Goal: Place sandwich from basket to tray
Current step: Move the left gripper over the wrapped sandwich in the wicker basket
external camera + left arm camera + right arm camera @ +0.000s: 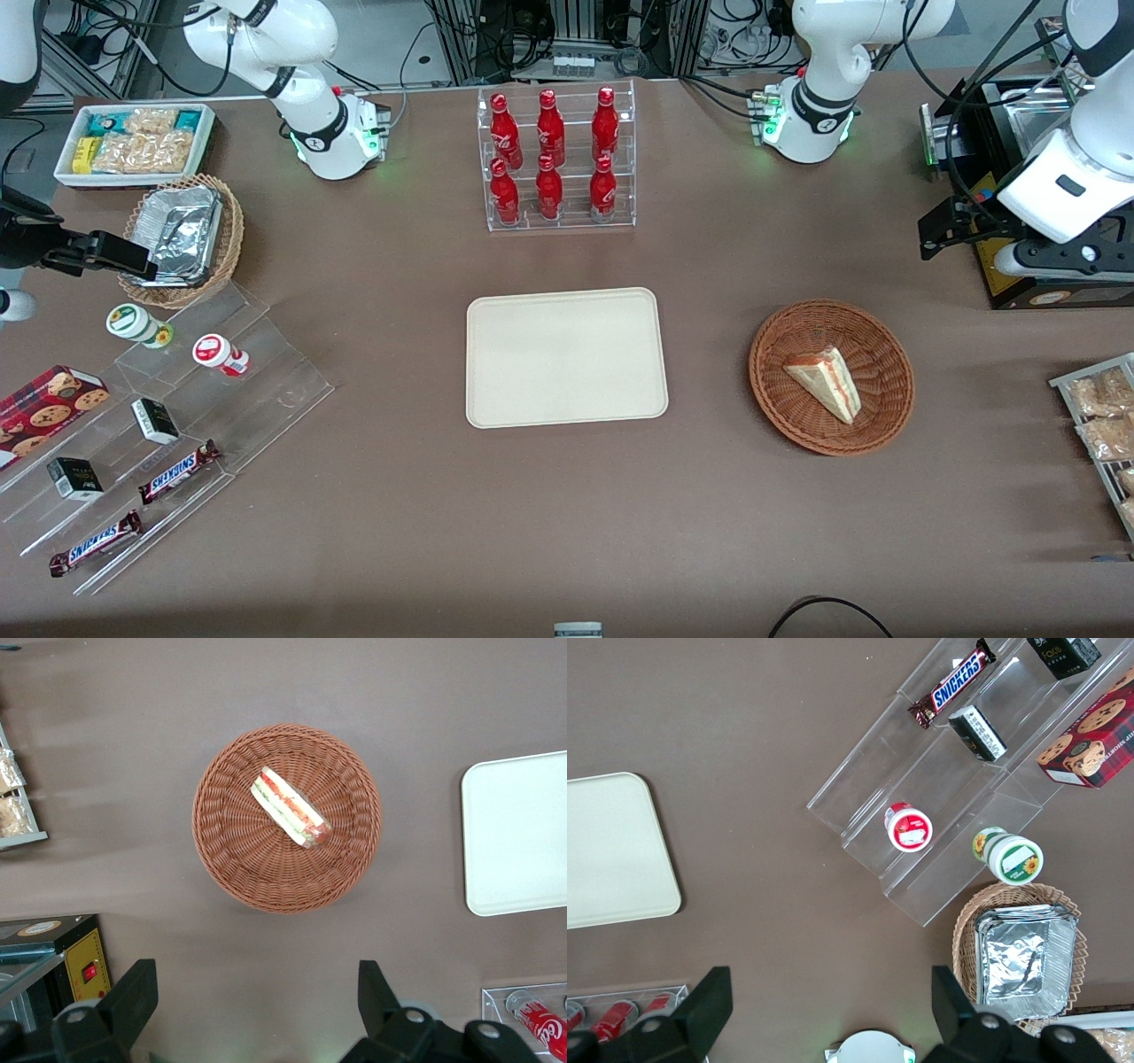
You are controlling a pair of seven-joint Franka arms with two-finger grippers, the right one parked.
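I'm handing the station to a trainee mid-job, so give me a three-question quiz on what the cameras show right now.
1. True or false: the sandwich lies in the basket.
2. What is on the tray? A) bottle B) nothing C) sandwich
3. Is the tool open or shut, and where?

Key: 1 true. 2 B. 3 open, hanging above the table beside the basket, touching nothing.

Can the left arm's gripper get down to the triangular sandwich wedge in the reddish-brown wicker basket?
Probably yes: the gripper, open, hangs above the table beside the basket; the sandwich lies uncovered.
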